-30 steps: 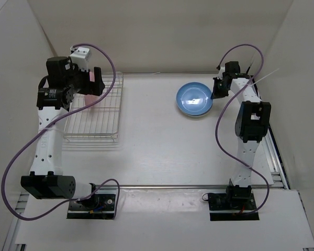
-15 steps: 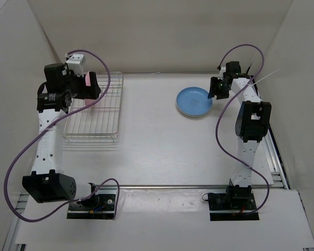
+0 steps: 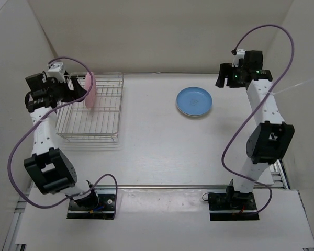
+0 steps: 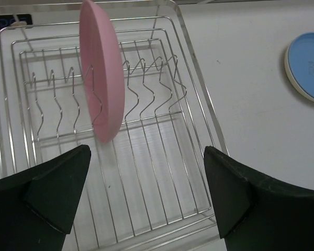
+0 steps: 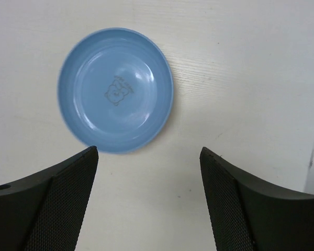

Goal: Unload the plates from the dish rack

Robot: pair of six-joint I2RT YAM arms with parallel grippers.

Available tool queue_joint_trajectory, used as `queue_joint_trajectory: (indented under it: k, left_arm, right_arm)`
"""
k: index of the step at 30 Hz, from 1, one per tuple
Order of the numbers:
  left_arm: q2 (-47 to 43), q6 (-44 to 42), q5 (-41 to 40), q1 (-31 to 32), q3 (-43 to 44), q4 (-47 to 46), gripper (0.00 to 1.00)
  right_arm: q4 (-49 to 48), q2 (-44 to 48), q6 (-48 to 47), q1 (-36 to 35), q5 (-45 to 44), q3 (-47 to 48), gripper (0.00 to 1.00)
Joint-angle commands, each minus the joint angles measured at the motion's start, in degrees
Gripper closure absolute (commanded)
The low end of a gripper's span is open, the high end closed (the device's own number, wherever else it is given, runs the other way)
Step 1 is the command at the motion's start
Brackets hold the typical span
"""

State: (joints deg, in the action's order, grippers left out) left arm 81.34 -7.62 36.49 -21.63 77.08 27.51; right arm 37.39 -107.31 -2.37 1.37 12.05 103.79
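Observation:
A pink plate [image 3: 89, 89] stands on edge in the slots near the middle of the silver wire dish rack [image 3: 100, 117]. In the left wrist view the pink plate [image 4: 100, 78] is upright ahead of my left gripper [image 4: 146, 151], which is open and apart from it, over the dish rack [image 4: 199, 99]. My left gripper [image 3: 76, 91] is just left of the plate. A blue plate [image 3: 194, 101] lies flat on the table. My right gripper [image 3: 223, 79] is open above and to the right of it; the blue plate [image 5: 115, 89] lies beyond my right gripper [image 5: 149, 149], untouched.
The blue plate [image 4: 309, 65] also shows at the right edge of the left wrist view. White walls close the table at the back and sides. Purple cables loop from both arms.
My right gripper has opened, let go of the blue plate and lifted away toward the back right; the plate now lies flat. My left arm has drawn back to the left, uncovering the pink plate.

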Motion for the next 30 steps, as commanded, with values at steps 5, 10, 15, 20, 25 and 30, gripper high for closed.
queue_joint_trajectory:
  k: [5, 10, 15, 20, 25, 30]
  left_arm:
    - [16.5, -4.3, 15.2, -0.7, 13.1, -3.7, 0.0]
    - [24.8, -2.3, 16.2, -0.7, 20.1, -4.1, 0.01]
    - [28.3, -0.5, 16.0, -0.7, 23.3, -4.7, 0.08]
    - [30.4, 0.2, 17.7, -0.7, 23.3, -5.2, 0.27]
    - [32.4, 0.2, 18.4, -0.7, 23.3, -2.7, 0.31]
    - [33.6, 0.2, 18.4, -0.7, 23.9, -2.2, 0.31]
  right_arm:
    - [0.8, 11.6, -4.3, 0.8, 7.1, -9.1, 0.18]
    - [0.8, 16.4, -3.8, 0.8, 10.4, -13.5, 0.2]
    - [0.8, 18.4, -3.8, 0.8, 10.4, -15.0, 0.2]
    - [0.8, 18.4, -3.8, 0.3, 10.4, -15.0, 0.21]
    - [0.8, 18.4, -3.8, 0.3, 10.4, -15.0, 0.21]
    - [0.8, 18.4, -3.8, 0.3, 10.4, -15.0, 0.22]
